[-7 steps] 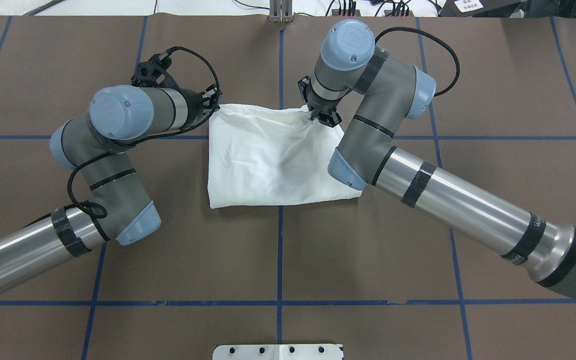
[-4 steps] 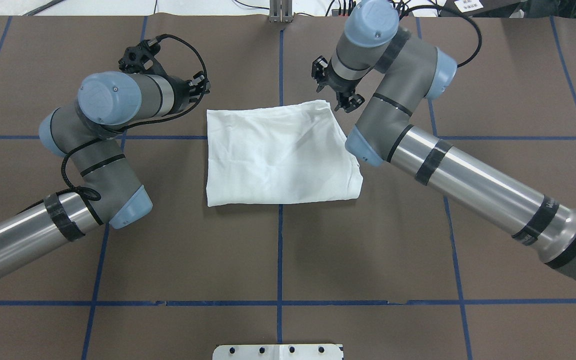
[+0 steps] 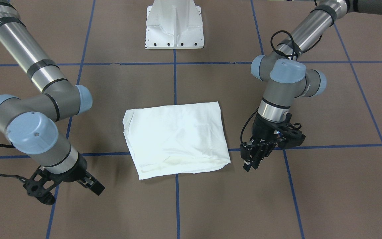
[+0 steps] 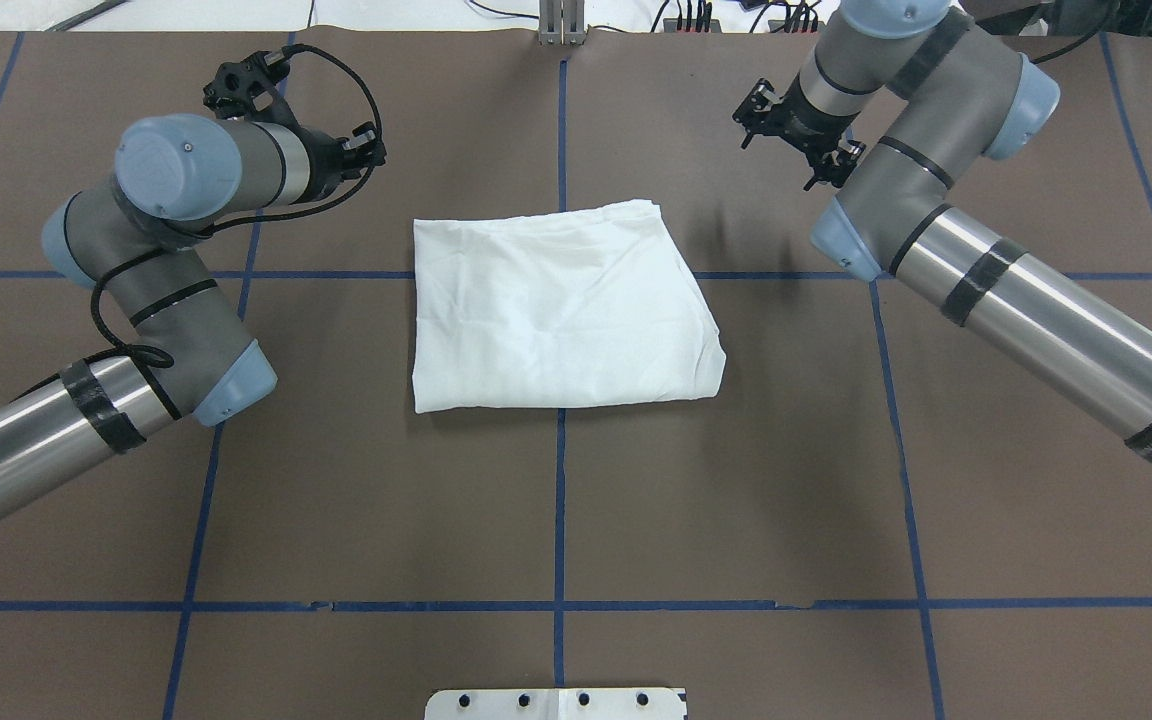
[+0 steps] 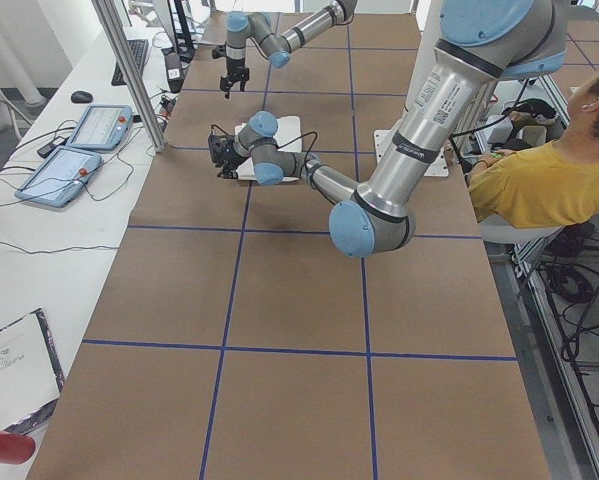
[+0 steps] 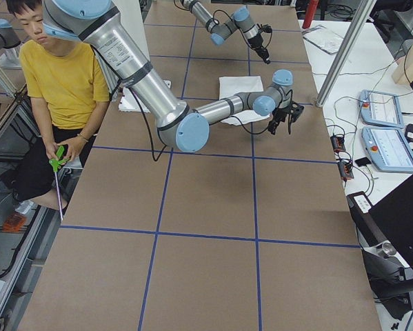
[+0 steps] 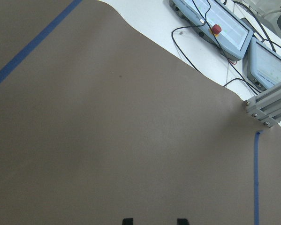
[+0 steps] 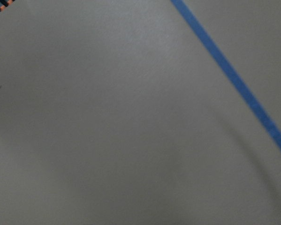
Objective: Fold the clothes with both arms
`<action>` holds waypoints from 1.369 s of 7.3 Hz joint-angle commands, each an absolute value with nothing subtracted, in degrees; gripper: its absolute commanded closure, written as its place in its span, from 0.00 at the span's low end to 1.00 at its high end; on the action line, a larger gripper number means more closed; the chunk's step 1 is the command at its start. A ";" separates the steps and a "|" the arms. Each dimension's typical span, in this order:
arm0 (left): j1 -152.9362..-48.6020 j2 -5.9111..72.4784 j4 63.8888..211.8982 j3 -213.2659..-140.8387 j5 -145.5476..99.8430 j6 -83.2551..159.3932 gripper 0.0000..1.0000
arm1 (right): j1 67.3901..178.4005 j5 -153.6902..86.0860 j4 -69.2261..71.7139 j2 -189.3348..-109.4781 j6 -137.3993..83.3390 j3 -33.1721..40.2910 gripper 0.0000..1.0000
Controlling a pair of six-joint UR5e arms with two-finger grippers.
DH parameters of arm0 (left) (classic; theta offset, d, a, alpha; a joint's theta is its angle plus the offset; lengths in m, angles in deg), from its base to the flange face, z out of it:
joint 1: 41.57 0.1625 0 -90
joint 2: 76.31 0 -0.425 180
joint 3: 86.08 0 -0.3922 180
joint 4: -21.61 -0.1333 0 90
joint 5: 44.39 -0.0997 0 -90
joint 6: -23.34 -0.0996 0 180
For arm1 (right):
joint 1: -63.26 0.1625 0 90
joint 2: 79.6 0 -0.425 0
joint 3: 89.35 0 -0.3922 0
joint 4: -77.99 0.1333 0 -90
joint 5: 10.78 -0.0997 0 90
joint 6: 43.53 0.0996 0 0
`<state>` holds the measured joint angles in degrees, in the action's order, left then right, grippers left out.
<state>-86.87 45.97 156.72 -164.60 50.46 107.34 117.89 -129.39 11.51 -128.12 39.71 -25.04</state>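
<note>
The folded white T-shirt (image 4: pixel 561 310) lies flat as a rough rectangle in the middle of the brown bench (image 4: pixel 736 500), and neither arm touches it. The left hand (image 3: pixel 251 162) hovers near one side of it, holding nothing, its fingertips (image 7: pixel 126 221) moderately apart in the wrist view. The right hand (image 3: pixel 91 184) hangs off the opposite side, empty; its fingers stand wide open.

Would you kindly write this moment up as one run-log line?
shirt: folded, flat on table | left gripper: open, clear of shirt | right gripper: open, clear of shirt
</note>
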 commanded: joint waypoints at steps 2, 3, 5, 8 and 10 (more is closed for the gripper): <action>-98.04 37.27 156.44 -168.78 69.89 78.03 0.49 | 129.40 -136.61 11.37 -137.31 14.40 -23.52 0.00; -102.52 34.37 155.92 -168.53 73.44 68.35 0.37 | 133.80 -138.90 11.02 -140.82 2.82 -23.52 0.00; -110.26 28.92 155.47 -168.35 78.01 54.95 0.00 | 141.54 -140.50 10.84 -147.94 -15.67 -23.52 0.00; -122.22 21.26 155.65 -168.08 93.12 38.99 0.00 | 146.05 -144.08 11.02 -156.82 -27.07 -22.21 0.00; -125.24 20.98 153.37 -170.18 93.07 38.90 0.00 | 147.98 -149.12 11.28 -159.30 -30.43 -20.28 0.00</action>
